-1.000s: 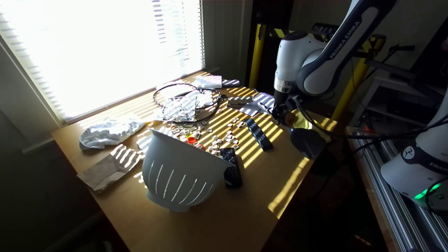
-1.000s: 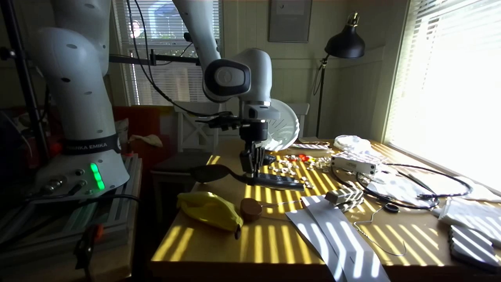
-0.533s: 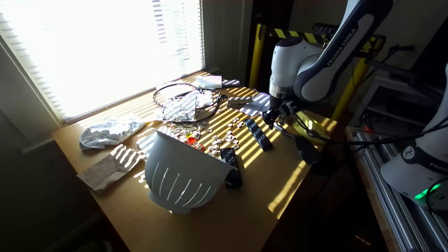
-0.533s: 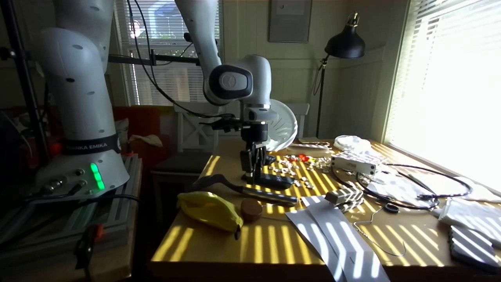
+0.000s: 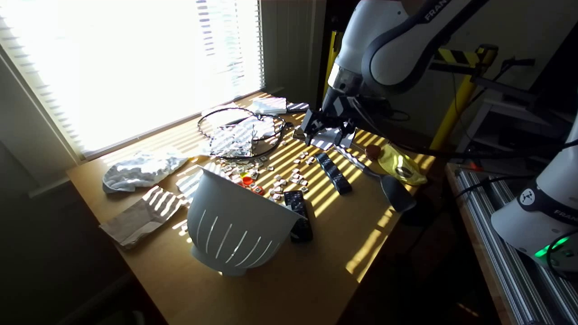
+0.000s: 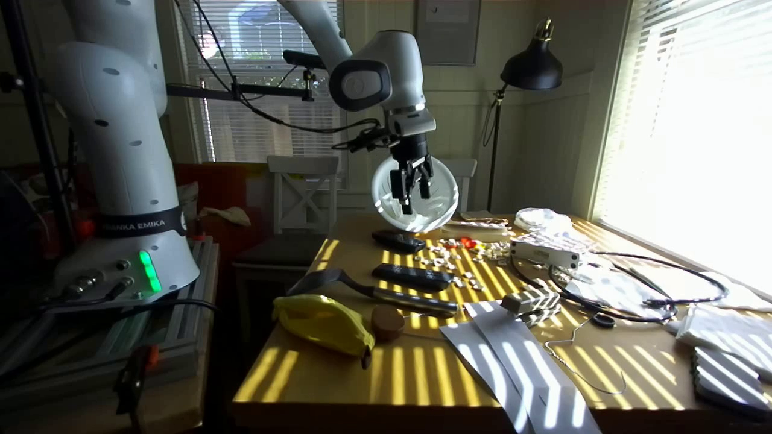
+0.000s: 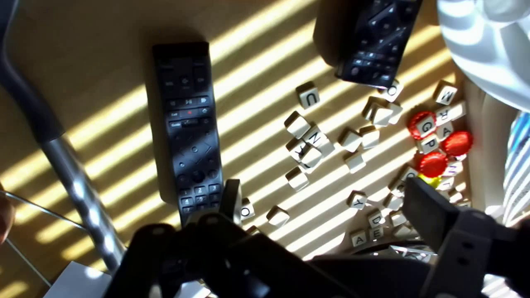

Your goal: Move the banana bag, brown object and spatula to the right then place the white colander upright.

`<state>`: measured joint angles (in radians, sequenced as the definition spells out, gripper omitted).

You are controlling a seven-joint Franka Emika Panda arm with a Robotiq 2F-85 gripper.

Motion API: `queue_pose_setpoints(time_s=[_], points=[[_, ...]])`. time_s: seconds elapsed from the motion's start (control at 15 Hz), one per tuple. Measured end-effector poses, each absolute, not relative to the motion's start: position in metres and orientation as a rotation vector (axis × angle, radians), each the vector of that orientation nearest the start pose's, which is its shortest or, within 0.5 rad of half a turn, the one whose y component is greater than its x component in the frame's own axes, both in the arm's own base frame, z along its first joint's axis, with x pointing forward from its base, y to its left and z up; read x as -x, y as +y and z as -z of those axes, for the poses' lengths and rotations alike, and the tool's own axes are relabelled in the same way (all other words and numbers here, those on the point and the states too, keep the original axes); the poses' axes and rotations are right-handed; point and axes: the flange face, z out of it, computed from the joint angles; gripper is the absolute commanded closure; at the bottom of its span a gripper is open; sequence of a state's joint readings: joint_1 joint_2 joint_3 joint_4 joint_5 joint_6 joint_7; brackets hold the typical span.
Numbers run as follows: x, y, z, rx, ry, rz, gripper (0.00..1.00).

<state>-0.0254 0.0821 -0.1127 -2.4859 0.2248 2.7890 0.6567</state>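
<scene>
Pointing its blade toward the robot's base [image 6: 129,265], the spatula [image 6: 401,298] lies on the table [image 5: 280,289], its long axis running between the yellow banana bag [image 6: 322,325] and 1 of 2 dark remote controls [image 6: 413,277], handle end near white papers [image 6: 518,367]. The brown object [image 6: 387,323] sits just beside the bag. Tilted, the white colander [image 5: 241,221] faces its mouth toward the letter tiles [image 7: 314,135]. Above, the hand [image 5: 324,139] hangs released, fingers apart. Sunlight stripes the table; beyond stands a black lamp [image 6: 532,66].

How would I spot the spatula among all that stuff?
Find the wooden table, then the yellow banana bag on it. The spatula lies between that bag and the nearer black remote. Unlike the straight remote, it has a shiny silvery handle and broad dark blade.
</scene>
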Motion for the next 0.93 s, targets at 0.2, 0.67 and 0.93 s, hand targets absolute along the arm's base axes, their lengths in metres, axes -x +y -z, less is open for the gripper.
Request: queue_pose_setpoints(time_s=[0.2,0.67,0.93], points=[[-0.515,-0.04,-0.316,2.468,1.379,0.253,0.0],[-0.538,-0.044,-0.332,2.337,1.303,0.214,0.0],[-0.537,-0.038,-0.33,2.292,1.269,0.198,0.0]])
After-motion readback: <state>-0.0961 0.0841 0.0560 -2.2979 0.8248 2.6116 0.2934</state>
